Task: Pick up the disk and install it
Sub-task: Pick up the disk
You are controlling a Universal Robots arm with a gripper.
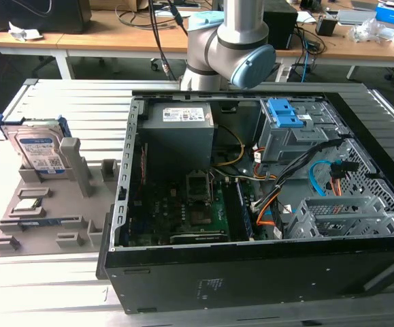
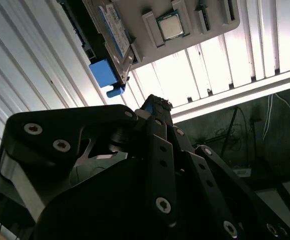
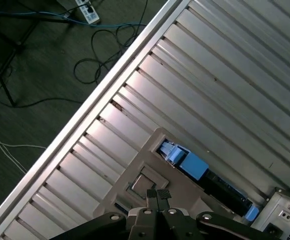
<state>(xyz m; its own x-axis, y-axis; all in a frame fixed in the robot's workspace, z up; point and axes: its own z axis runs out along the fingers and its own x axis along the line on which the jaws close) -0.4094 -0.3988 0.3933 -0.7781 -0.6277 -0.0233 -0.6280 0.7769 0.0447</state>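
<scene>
Black gripper (image 2: 157,102) first: what is its state?

Closed, I think. In the first wrist view its two fingertips (image 3: 153,193) stand together with nothing between them, so it grips nothing.

What is nearest to it?

The grey holder (image 3: 134,167). The tips hang over it, close to one of its corners. They hang well above the holder.

Where is the disk?

The disk (image 1: 39,151) stands tilted in a slot at the holder's far corner, on the exterior view's left, clipped in its blue frame (image 2: 103,73). It is apart from the gripper. In both wrist views it shows mostly its thin edge, so the label is hard to make out.

And the holder itself?

It lies on the ribbed metal worktop (image 1: 6,279), near the edge on the exterior view's left. A small square chip (image 2: 171,26) sits in one recess.

What is cut off or hidden?

The arm (image 1: 231,48) is cut by the exterior view's upper border. The open computer case (image 1: 251,279) stands just beside the holder, and its wall hides whether they touch. Cables cover part of its inside, near the drive bay (image 1: 288,117).
</scene>
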